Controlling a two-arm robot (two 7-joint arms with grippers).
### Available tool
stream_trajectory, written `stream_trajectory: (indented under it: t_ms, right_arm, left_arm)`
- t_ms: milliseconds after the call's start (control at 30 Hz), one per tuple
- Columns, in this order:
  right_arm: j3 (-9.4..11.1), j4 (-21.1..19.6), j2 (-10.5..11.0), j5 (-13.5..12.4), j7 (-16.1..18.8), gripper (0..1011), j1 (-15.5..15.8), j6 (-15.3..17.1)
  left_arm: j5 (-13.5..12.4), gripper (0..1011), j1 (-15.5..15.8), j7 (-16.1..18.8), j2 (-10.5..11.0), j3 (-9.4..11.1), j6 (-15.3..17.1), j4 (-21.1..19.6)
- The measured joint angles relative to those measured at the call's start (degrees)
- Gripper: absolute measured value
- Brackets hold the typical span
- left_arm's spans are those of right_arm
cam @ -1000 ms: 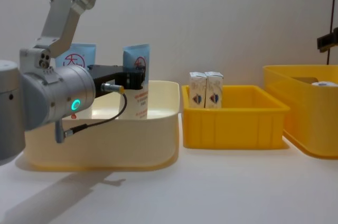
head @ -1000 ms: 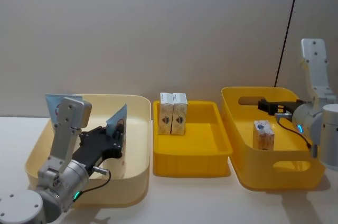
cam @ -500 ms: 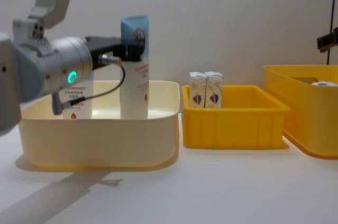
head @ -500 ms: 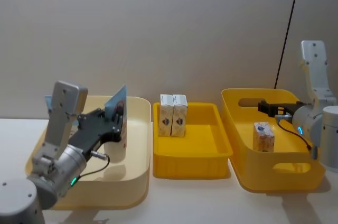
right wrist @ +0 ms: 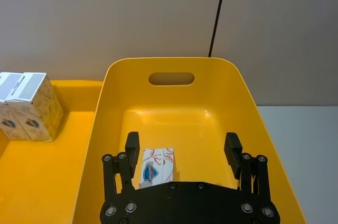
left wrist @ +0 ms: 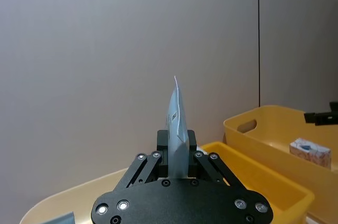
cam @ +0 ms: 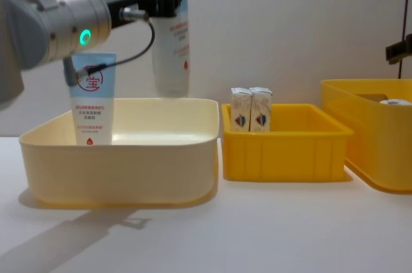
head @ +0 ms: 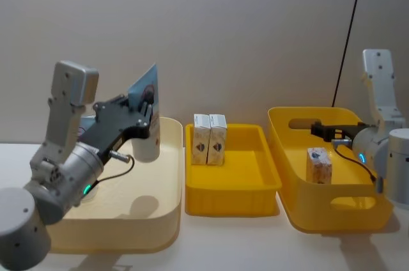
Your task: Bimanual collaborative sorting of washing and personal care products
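My left gripper [head: 147,106] is shut on a white squeeze tube [cam: 170,35] with a pale-blue end, holding it upright above the cream bin [cam: 129,170]. In the left wrist view the tube [left wrist: 177,123] sits between the fingers. A second tube [cam: 94,99] stands in the cream bin's left half. Two small cream cartons [head: 209,138] stand side by side at the back of the shallow yellow tray [head: 233,191]. My right gripper [right wrist: 182,150] hangs open over the deep yellow bin [right wrist: 95,129], just above a carton [right wrist: 156,166] lying inside it.
The three containers stand in a row on the white table: cream bin left, shallow tray [cam: 286,150] middle, deep bin [cam: 380,144] right. A plain wall stands close behind, with a black cable [head: 348,34] running down it. Bare table lies in front of the bins.
My left gripper has risen with the tube, lifting it from inside the cream bin to well above the rim. The right arm has stayed still.
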State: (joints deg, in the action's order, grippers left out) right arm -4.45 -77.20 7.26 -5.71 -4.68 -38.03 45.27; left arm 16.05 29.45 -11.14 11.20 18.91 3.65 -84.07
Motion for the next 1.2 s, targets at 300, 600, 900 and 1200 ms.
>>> stream_trajectory:
  t_ms: [300,600,900,1200]
  right_arm:
    - [-2.68,-0.37,1.21,1.17,2.69,1001,0.14,-2.55]
    - [-6.75,-2.52,3.11,2.84,6.56,1001,0.89,-6.62]
    - [-11.13,-4.69,5.17,4.89,10.70,1001,1.22,-11.78]
    - [-13.54,-4.79,6.71,6.11,13.81,1001,1.02,-15.80]
  left_arm:
    - [1.03,177,1.88,-2.21,-0.67,-0.52,-0.68,0.00]
    - [1.77,178,2.87,-3.44,-1.33,-1.07,-1.21,0.83]
    - [2.44,178,3.48,-4.29,-1.58,-1.36,-1.48,1.64]
    - [3.25,178,3.98,-4.93,-1.58,-1.45,-1.47,2.11]
